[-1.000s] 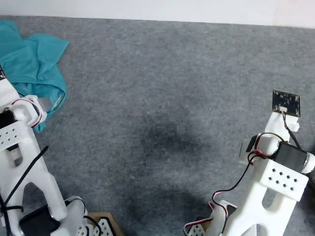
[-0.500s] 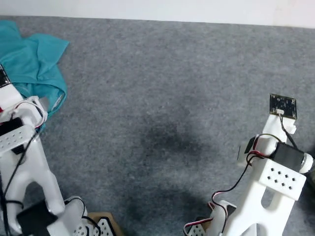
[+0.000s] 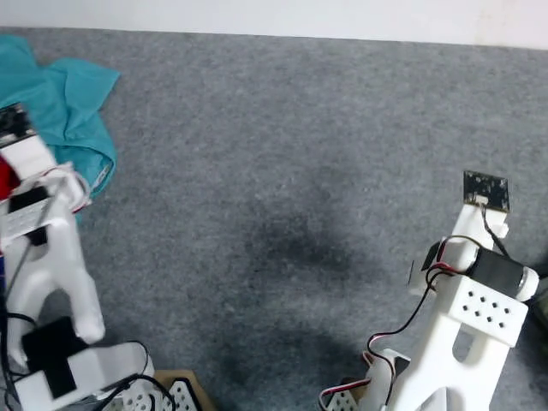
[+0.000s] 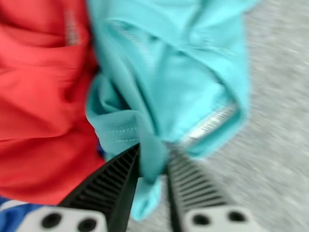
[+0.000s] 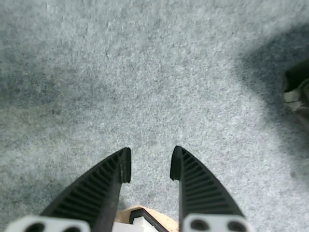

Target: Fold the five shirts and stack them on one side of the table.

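Observation:
A crumpled teal shirt (image 3: 62, 110) lies at the far left corner of the grey felt table (image 3: 291, 154). In the left wrist view my left gripper (image 4: 153, 166) is shut on a fold of the teal shirt (image 4: 178, 82) near its hem. A red shirt (image 4: 41, 101) lies bunched against the teal one, and a strip of blue cloth (image 4: 12, 215) shows under it. My left arm (image 3: 34, 218) stands over the shirt's near edge. My right gripper (image 5: 149, 164) hangs open above bare felt, with nothing between its fingers. My right arm (image 3: 475, 291) stands at the near right.
A dark object (image 5: 297, 89) sits at the table's edge by my right gripper. A wooden mount (image 3: 184, 385) lies at the near edge between the two arm bases. Grey felt spans the middle and far right.
My left arm has swung toward the far side, over the teal shirt's near edge. My right arm has shifted slightly to the left.

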Tool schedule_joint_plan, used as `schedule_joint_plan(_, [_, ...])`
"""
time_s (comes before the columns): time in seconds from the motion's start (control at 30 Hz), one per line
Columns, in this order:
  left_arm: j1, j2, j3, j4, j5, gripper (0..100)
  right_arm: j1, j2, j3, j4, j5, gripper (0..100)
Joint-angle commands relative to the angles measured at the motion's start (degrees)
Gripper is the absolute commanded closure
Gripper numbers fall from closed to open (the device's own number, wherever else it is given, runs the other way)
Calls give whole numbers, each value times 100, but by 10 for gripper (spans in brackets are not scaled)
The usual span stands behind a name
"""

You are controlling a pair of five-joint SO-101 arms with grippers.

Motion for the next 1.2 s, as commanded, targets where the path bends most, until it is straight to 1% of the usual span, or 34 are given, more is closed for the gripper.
schedule_joint_plan(0.0, [778,-884,-233,607,62,986,-13,-84,198,-312,26,853])
schedule_joint_plan(0.1, [1402,-1613,-242,1011,70,994,-4,-84,409,-462,26,853])
schedule_joint_plan(0.17, [1947,-2193,-251,1292,308,994,-13,-84,532,-532,26,853])
schedule_joint_plan(0.23, [2659,-2835,-251,1591,545,994,-31,-84,664,-646,-18,853])
schedule_joint_plan(0.27, [3073,-3160,-251,1741,607,994,-40,-84,743,-716,-167,853])
schedule_joint_plan(0.37, [4462,-3952,-259,2119,624,994,-48,-84,1007,-945,-677,853])
schedule_joint_plan(0.47, [5727,-4488,-347,2400,624,994,-110,-84,1174,-1244,-879,853])
schedule_joint_plan(0.53, [6264,-4602,-567,2620,615,991,-119,-84,1209,-1393,-905,853])
schedule_joint_plan(0.6, [6615,-4620,-769,2787,598,989,-119,-84,1209,-1525,-905,853])
schedule_joint_plan(0.73, [6853,-4637,-963,2840,545,986,-154,-57,1218,-1613,-905,853])
schedule_joint_plan(0.77, [6818,-4620,-980,2813,360,967,-198,-48,1218,-1613,-905,853])
schedule_joint_plan(0.83, [6721,-4593,-989,2840,-18,874,-295,-31,1279,-1613,-905,853])
schedule_joint_plan(0.93, [6457,-4681,-936,3007,-9,650,-558,-84,1499,-1798,-870,853])
schedule_joint_plan(1.0, [6053,-4857,-1024,3165,-18,515,-804,-84,1631,-1930,-862,853])
schedule_joint_plan(1.07, [5473,-5174,-1095,3341,-18,430,-1024,-84,1692,-1974,-862,853])
schedule_joint_plan(1.1, [5112,-5349,-1103,3393,-18,414,-1112,-84,1701,-1974,-862,853])
schedule_joint_plan(1.17, [4356,-5745,-1059,3411,-62,416,-1253,-84,1701,-1974,-862,853])
